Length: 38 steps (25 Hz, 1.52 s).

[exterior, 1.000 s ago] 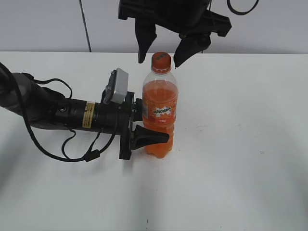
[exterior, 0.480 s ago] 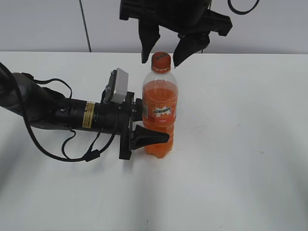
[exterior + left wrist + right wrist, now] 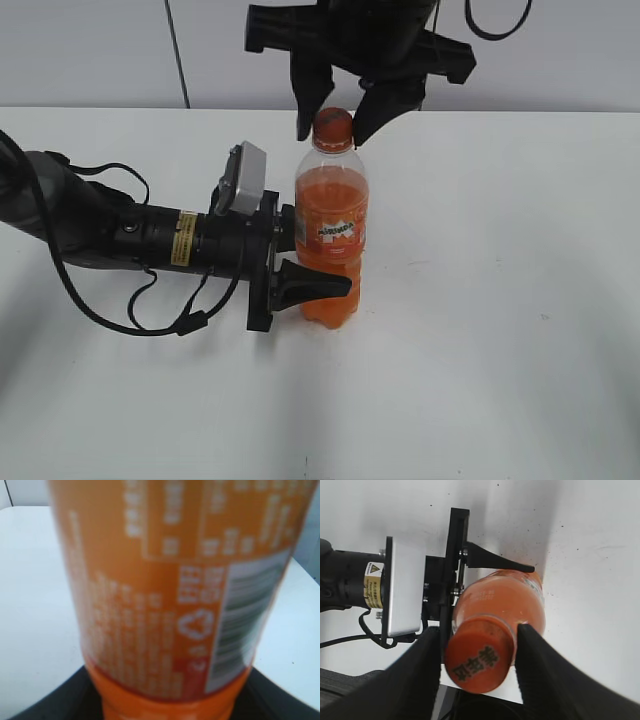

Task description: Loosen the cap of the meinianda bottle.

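Observation:
The meinianda bottle stands upright on the white table, full of orange soda. Its orange cap has a dark mark on top. My left gripper reaches in from the left and is shut on the bottle's lower body; one finger crosses in front, the other is hidden behind. In the left wrist view the bottle's label fills the frame. My right gripper hangs from above, open, with a finger close on each side of the cap. In the right wrist view the cap sits between its fingers.
The left arm with its grey camera box and cables lies along the table at the left. A pale wall runs behind the table. The left arm also shows in the right wrist view.
My right gripper has come down a little and its fingers have narrowed in around the cap. The bottle and left gripper have not moved.

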{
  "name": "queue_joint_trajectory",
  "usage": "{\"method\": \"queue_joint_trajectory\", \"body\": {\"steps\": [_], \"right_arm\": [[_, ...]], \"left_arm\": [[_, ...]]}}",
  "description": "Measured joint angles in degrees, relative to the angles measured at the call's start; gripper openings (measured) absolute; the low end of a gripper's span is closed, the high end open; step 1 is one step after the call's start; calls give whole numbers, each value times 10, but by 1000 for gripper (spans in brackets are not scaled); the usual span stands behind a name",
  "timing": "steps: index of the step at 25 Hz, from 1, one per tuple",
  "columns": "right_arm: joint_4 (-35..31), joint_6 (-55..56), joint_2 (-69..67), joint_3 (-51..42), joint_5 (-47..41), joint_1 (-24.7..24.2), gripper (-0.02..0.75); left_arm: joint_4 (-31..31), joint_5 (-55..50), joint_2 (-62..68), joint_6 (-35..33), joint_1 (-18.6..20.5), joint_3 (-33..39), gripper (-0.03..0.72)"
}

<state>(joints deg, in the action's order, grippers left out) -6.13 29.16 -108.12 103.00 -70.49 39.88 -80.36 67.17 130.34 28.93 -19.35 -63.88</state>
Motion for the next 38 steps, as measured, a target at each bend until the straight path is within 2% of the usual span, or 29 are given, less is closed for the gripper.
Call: {"method": "queue_joint_trajectory", "body": {"steps": [3, 7, 11, 21, 31, 38], "right_arm": [[6, -1, 0, 0, -1, 0, 312], [10, -20, 0, 0, -2, 0, 304], [13, -87, 0, 0, -2, 0, 285], [4, -394, 0, 0, 0, 0, 280], [-9, -753, 0, 0, -1, -1, 279], [-13, -941, 1, 0, -6, -1, 279]], "left_arm": [[0, 1, 0, 1, 0, 0, 395], [1, 0, 0, 2, 0, 0, 395], [1, -2, 0, 3, 0, 0, 395], [-2, 0, 0, 2, 0, 0, 395], [-6, 3, 0, -2, 1, 0, 395], [-7, 3, 0, -6, 1, 0, 395]]}}
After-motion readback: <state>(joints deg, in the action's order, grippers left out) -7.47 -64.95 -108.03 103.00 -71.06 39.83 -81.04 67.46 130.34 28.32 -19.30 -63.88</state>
